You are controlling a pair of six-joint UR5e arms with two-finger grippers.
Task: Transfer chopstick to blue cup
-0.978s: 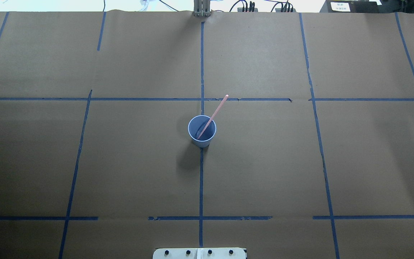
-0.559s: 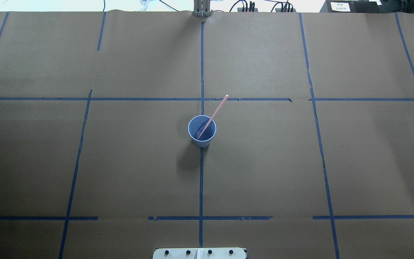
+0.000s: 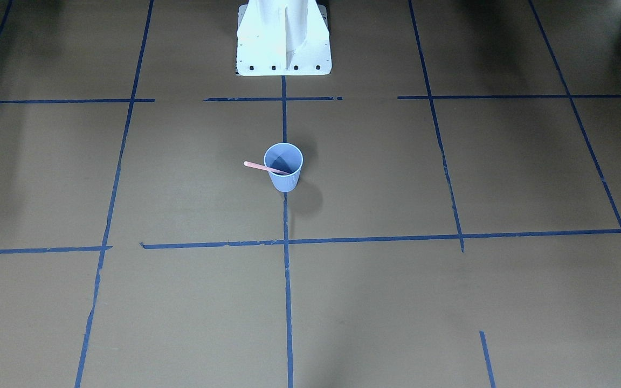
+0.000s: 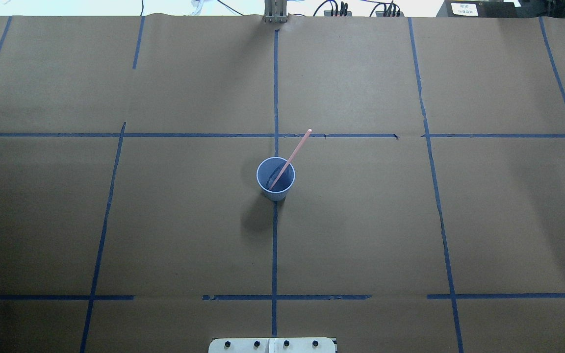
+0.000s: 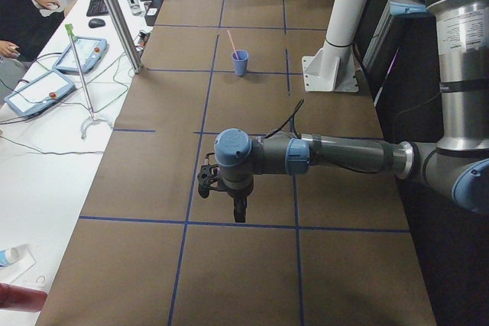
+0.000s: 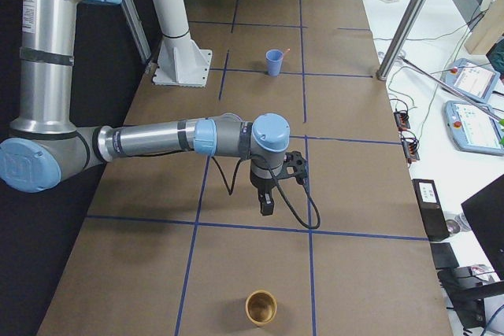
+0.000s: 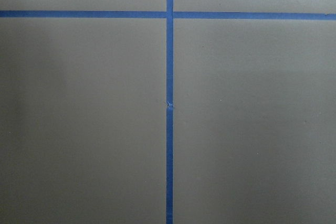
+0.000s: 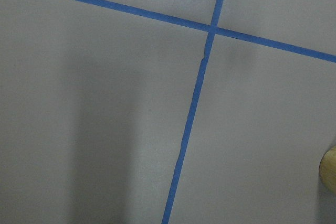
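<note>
The light-blue ribbed cup (image 4: 275, 195) stands upright at the table's middle on a blue tape line; it also shows in the front view (image 3: 284, 180) and both side views (image 5: 240, 62) (image 6: 273, 63). A pale pink chopstick (image 4: 297, 149) leans inside it, its upper end sticking out over the rim (image 3: 256, 166). My left gripper (image 5: 239, 208) hangs over the table far from the cup, toward my left end. My right gripper (image 6: 268, 208) hangs far toward my right end. Both show only in side views, so I cannot tell if they are open or shut.
A tan cup (image 6: 261, 308) stands near the table's right end and shows at the right wrist view's edge (image 8: 329, 169). The white robot pedestal (image 3: 283, 48) stands at the table's near edge. A metal post (image 5: 114, 13) and an operator's desk border the far side.
</note>
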